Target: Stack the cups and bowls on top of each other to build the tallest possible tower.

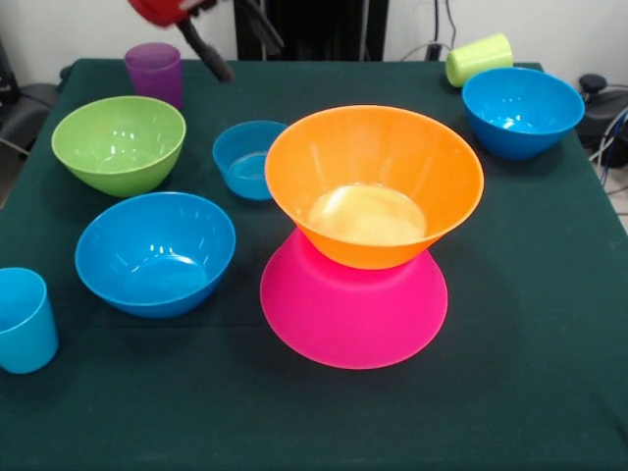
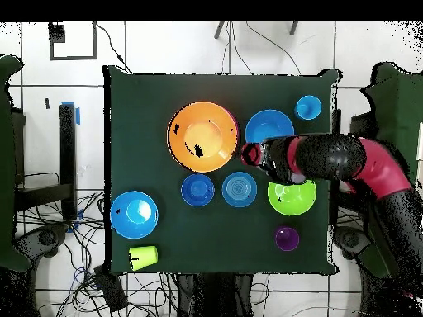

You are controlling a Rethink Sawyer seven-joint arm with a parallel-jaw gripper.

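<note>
The tower is a big orange bowl [image 1: 373,182] standing upright on an upturned big pink bowl [image 1: 353,309], at mid-table. My gripper [image 1: 251,61] hangs high at the far left of it, open and empty. From above, the gripper [image 2: 247,154] is between the orange bowl [image 2: 202,136] and a medium blue bowl [image 2: 268,125]. A small light-blue bowl [image 1: 248,159] and a small dark-blue bowl [image 2: 197,189] sit on the cloth; the tower hides the dark-blue one in the front view. The green bowl [image 1: 119,143] is at the left.
A purple cup [image 1: 154,72] stands at the far left and a light-blue cup [image 1: 24,321] at the near left edge. A yellow-green cup [image 1: 479,58] lies on its side beside another blue bowl [image 1: 522,111] at the far right.
</note>
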